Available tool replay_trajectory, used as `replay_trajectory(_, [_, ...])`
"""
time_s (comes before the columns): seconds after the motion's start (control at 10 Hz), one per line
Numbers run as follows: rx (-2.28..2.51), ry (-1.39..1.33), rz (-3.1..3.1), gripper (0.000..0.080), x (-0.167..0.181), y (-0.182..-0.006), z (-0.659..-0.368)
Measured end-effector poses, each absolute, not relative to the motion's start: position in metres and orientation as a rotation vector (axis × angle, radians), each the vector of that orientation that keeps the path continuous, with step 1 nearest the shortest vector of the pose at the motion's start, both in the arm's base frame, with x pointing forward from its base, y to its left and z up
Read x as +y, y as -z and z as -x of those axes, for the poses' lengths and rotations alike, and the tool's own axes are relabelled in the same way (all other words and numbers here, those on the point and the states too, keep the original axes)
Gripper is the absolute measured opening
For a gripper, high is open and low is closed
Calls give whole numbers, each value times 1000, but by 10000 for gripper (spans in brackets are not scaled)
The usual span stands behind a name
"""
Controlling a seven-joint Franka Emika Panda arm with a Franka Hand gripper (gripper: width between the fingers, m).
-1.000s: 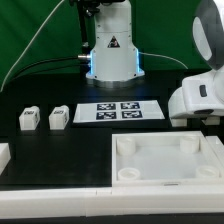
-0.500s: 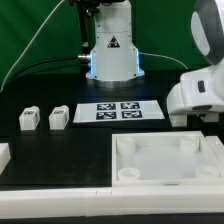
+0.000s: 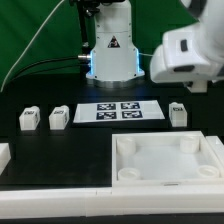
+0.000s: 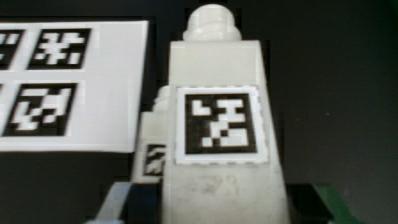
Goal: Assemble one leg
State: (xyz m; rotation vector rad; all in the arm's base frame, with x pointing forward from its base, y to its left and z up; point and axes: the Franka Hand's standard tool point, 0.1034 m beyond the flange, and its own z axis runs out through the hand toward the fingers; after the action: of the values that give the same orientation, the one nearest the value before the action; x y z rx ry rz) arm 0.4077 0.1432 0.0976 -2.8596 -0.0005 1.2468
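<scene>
Far on the exterior view's left, a white block (image 3: 28,120) and a second block (image 3: 59,117) stand side by side on the black table (image 3: 60,150). Next lies the marker board (image 3: 120,110), flat. Near its right edge a leg (image 3: 178,114) lies on its side on the table, apart from the tray (image 3: 160,183) in front of it. My arm (image 3: 185,55) hangs above the leg. From my wrist, another leg's tag (image 4: 221,122) faces me. Only blurred slivers of my claw (image 4: 222,212) show, but it is clenched on that leg.
</scene>
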Motion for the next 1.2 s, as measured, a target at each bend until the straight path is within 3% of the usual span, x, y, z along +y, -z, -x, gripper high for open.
replay_trajectory(0.2, [-3,-1173,2887,294,147,-91,-412])
replay_trajectory(0.6, [12,-542,3037,294,151,-91,-426])
replay_trajectory(1.0, [-89,-21,3048,294,140,-113,-458])
replay_trajectory(1.2, [-148,-14,3040,294,130,-121,-478])
